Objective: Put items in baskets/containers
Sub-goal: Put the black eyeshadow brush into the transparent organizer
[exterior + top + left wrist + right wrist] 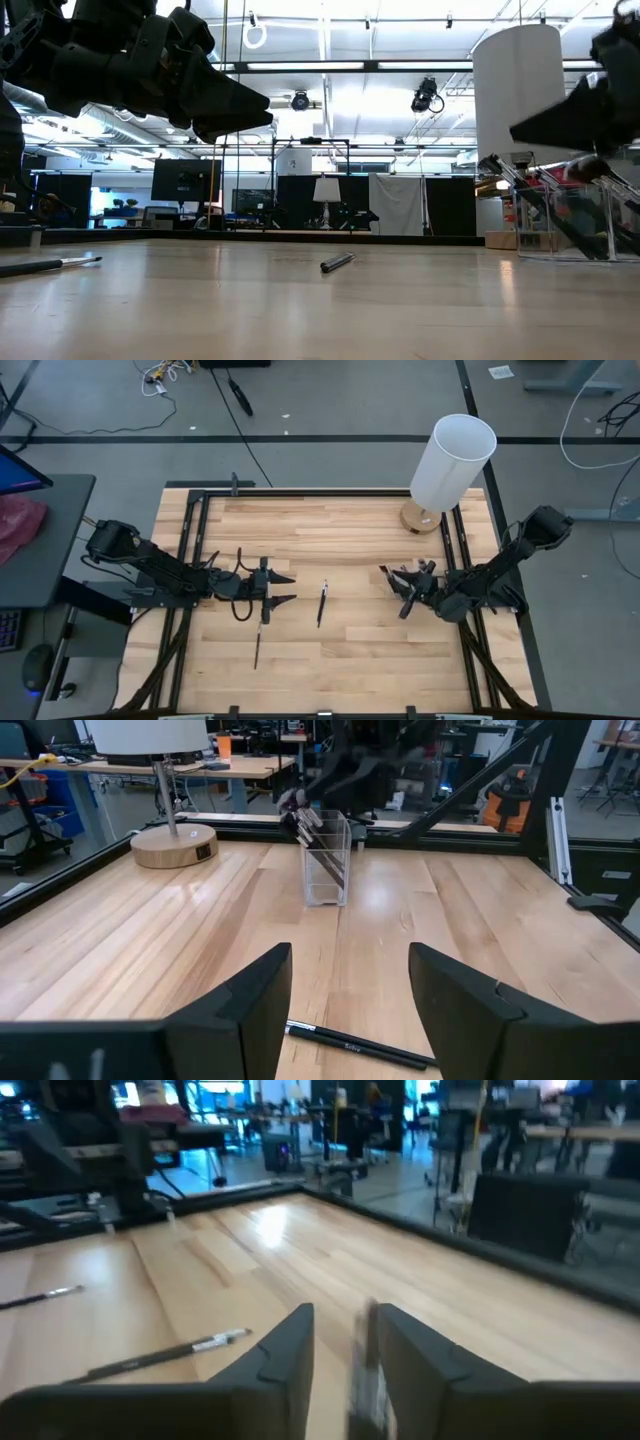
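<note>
Two arms over a wooden tabletop [340,660], at the moment of a deposit. The right gripper [392,577] hangs over the clear holder [327,860], which stands on the right part of the tabletop near the lamp [448,465], a white cylinder on a round wooden base. In the right wrist view its fingers stand a narrow gap apart with a blurred brush [366,1370] between them; whether that brush is clamped or already let go cannot be told.

Step in hand, as judged: release of 1 brush into the holder. The next move calls for the right gripper to lift straight up clear of the brush ends that lean out above the rim, without tipping the light holder, then reach for a loose brush.

Holder contents: several dark brushes [312,828] stand slanted inside, their tops above the rim; the count cannot be read.

Loose on the tabletop: 2 brushes [322,604] near the centre, between the 2 arms, and 1 brush [257,648] just in front of the left gripper [283,588]. The left gripper waits left of centre, jaws well apart and empty, a brush [360,1048] lying just ahead of its fingertips.
</note>
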